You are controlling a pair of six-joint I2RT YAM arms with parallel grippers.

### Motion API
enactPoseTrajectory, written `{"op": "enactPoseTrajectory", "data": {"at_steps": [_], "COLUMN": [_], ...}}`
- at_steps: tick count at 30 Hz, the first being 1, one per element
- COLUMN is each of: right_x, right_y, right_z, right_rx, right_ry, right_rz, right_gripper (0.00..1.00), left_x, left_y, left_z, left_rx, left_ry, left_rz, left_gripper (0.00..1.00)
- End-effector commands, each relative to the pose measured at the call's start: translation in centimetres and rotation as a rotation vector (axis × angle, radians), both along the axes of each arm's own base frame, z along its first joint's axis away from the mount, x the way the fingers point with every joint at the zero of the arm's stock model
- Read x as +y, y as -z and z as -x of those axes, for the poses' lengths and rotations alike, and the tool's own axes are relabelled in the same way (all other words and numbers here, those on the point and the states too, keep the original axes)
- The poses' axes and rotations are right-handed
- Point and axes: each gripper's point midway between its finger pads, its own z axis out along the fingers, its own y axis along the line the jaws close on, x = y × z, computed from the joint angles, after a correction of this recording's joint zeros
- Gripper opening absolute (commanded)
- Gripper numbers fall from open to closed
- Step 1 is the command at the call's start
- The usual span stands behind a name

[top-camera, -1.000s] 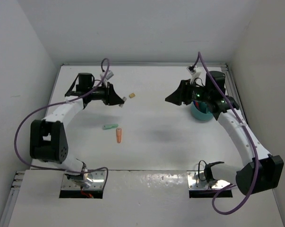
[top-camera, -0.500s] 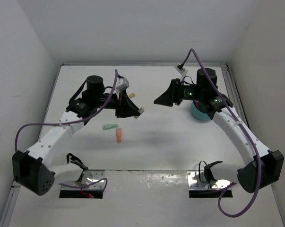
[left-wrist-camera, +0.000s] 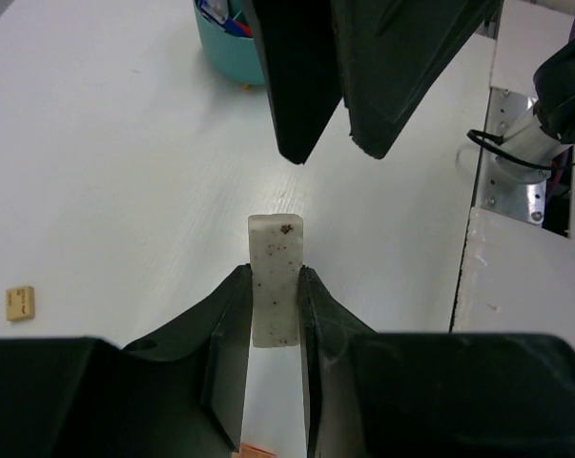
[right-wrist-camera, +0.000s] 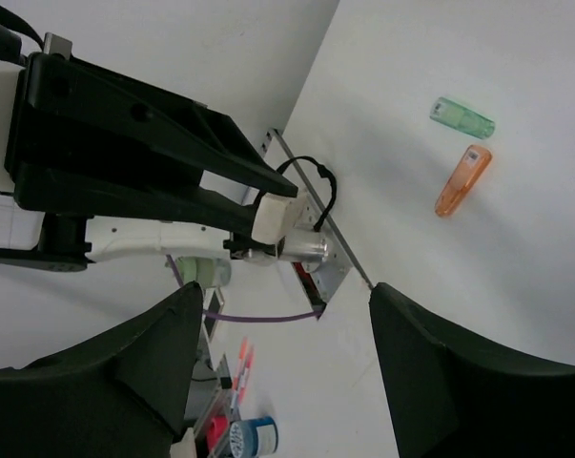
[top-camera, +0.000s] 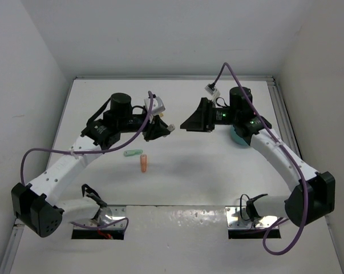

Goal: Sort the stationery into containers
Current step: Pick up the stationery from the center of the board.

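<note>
My left gripper [top-camera: 167,129] is shut on a white speckled eraser block [left-wrist-camera: 276,277], held above the table's middle. The eraser also shows in the right wrist view [right-wrist-camera: 273,219]. My right gripper [top-camera: 186,124] is open and empty, facing the left gripper's tip from close by; its fingers [left-wrist-camera: 297,86] hang just beyond the eraser. The teal cup [left-wrist-camera: 225,48] holds some stationery; in the top view it [top-camera: 235,136] is mostly hidden behind my right arm. A mint-green stub [top-camera: 134,153] and an orange stub [top-camera: 144,164] lie below the left arm.
A small tan square piece [left-wrist-camera: 20,302] lies on the table left of the eraser. White walls stand at the back and sides. Metal mounting plates [top-camera: 249,217] run along the near edge. Off-table clutter, including a blue-and-white can [right-wrist-camera: 254,439], shows past that edge.
My left arm has swung right to the table's middle, carrying the eraser. My right gripper has moved left, away from the teal cup, and now faces the left gripper.
</note>
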Motion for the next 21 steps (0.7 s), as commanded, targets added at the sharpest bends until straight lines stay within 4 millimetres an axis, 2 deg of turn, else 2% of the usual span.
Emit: {"op": "enactPoseTrajectory", "data": {"at_steps": [1,9,13,19,20,21], "right_x": [1.1,2.9,3.5,3.4,3.4,3.2], "right_y": [-2.8,-1.4,-1.7,-1.6,-1.6,-1.5], "right_z": [-0.1,-0.4,-0.9,-1.3,-1.3,-1.3], "right_rx": [-0.064,-0.08,-0.092,-0.129,-0.137,-0.143], "right_ry": [-0.039,-0.074,-0.081,-0.076,-0.074,-0.065], "right_rz": [-0.06,-0.002,-0.003,0.019,0.024,0.036], "right_gripper": [0.69,0.64,0.62,0.29,0.18,0.12], "left_x": [-0.3,-1.6,-2.1,-2.4,-2.5,-2.4], "left_y": [-2.5,-3.5,-3.8,-4.1,-4.2,-4.2], "left_z": [-0.2,0.3,0.5,0.7,0.7,0.8], "left_rx": [-0.123,-0.149,-0.152,-0.157,-0.159,-0.155], "left_ry": [0.011,0.053,0.068,0.083,0.085,0.085], "left_rz": [-0.011,-0.011,-0.011,-0.006,-0.005,-0.007], "left_gripper": [0.0,0.0,0.0,0.0,0.0,0.0]}}
